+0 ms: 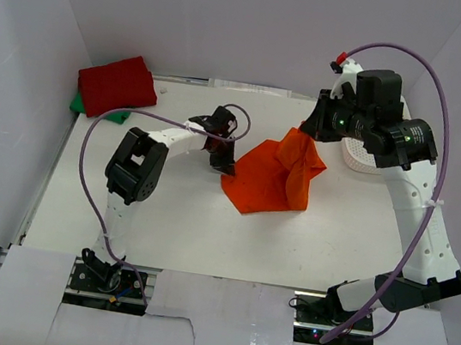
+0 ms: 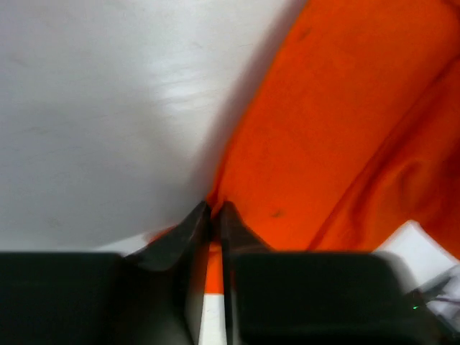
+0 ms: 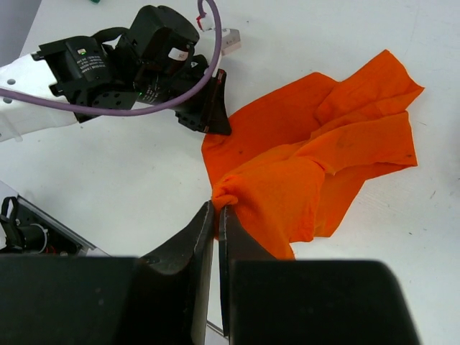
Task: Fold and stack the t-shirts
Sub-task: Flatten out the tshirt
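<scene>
Jaws of your right gripper (image 3: 216, 208) are clamped on a bunched fold of the orange t-shirt (image 3: 316, 172). The cloth is held up at the tips and drapes down from them onto the table (image 1: 163, 215). Your left gripper (image 2: 214, 210) is clenched too, down at table level, with a thin strip of the same shirt's edge caught between its tips. The rest of the cloth spreads ahead and to the right of it. From overhead the two grippers sit at opposite sides of the shirt, the left at its left edge and the right above its far side. Well apart from your left gripper, toward the far left corner, the folded red t-shirt (image 1: 116, 84) lies on the green t-shirt (image 1: 78, 103), of which only an edge shows. Just behind your right wrist, part of a white mesh basket (image 1: 359, 155) shows.
</scene>
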You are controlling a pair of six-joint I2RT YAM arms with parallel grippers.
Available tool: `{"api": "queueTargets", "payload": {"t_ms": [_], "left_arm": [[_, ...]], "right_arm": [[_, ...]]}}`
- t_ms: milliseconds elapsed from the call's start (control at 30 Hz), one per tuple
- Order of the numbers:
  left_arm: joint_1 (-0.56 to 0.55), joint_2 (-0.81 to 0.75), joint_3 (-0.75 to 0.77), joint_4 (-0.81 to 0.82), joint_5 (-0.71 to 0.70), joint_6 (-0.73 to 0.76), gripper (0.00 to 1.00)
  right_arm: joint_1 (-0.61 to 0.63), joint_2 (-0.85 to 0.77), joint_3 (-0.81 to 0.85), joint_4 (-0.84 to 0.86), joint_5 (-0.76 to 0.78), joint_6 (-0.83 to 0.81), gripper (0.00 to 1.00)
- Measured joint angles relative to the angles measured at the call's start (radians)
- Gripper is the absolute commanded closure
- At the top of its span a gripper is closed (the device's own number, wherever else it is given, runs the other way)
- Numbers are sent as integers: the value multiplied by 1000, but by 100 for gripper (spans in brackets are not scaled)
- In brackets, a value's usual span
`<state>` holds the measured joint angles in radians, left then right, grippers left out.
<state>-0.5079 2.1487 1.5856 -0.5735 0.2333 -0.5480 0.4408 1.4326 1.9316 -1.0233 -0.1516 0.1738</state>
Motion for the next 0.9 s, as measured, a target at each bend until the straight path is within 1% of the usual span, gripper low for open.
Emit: {"api": "queueTargets", "payload": {"t_ms": [33, 167, 233, 300, 367, 433, 533, 567, 600, 633, 667, 700, 733, 767, 800, 900], "left_arm": [[-6, 10, 4, -5, 7, -4, 100], [-4, 51, 71, -45, 29, 1, 100], [19, 84, 119, -58, 61, -11, 100], [64, 115, 164, -61, 96, -30, 100], [138, 149, 232, -93, 109, -49, 100], [240, 196, 342, -114, 118, -72, 100], [399, 298, 621, -203, 130, -106, 100], [456, 316, 695, -200, 138, -115, 100], [505, 311, 723, -194, 139, -122, 100], [559, 274, 706, -187, 130, -125, 100], [606, 212, 629, -155, 115, -126, 100], [643, 120, 503, -109, 91, -125, 100], [676, 7, 372, -99, 68, -127, 100], [695, -102, 241, -80, 51, -127, 100], [702, -227, 111, -63, 40, -126, 100], [650, -465, -105, -26, 72, -118, 100]], "right_arm": [[0, 0, 0, 0, 5, 1, 92], [-16, 1, -4, 5, 26, 6, 92], [-33, 14, -5, 12, 41, 10, 92], [-60, 63, 23, 15, 49, 14, 92], [-95, 146, 96, 12, 48, 18, 92], [-143, 290, 257, -2, 31, 24, 92], [-234, 500, 495, 7, -45, 37, 92], [-263, 534, 519, 27, -79, 41, 92], [-286, 544, 502, 47, -109, 44, 92], [-307, 525, 436, 75, -129, 42, 92], [-324, 488, 351, 105, -142, 43, 92], [-336, 433, 241, 138, -150, 44, 92], [-342, 370, 130, 161, -155, 43, 92], [-342, 313, 49, 150, -161, 43, 92], [-338, 261, -14, 139, -165, 41, 92], [-301, 100, -218, 154, -153, 34, 92]]}}
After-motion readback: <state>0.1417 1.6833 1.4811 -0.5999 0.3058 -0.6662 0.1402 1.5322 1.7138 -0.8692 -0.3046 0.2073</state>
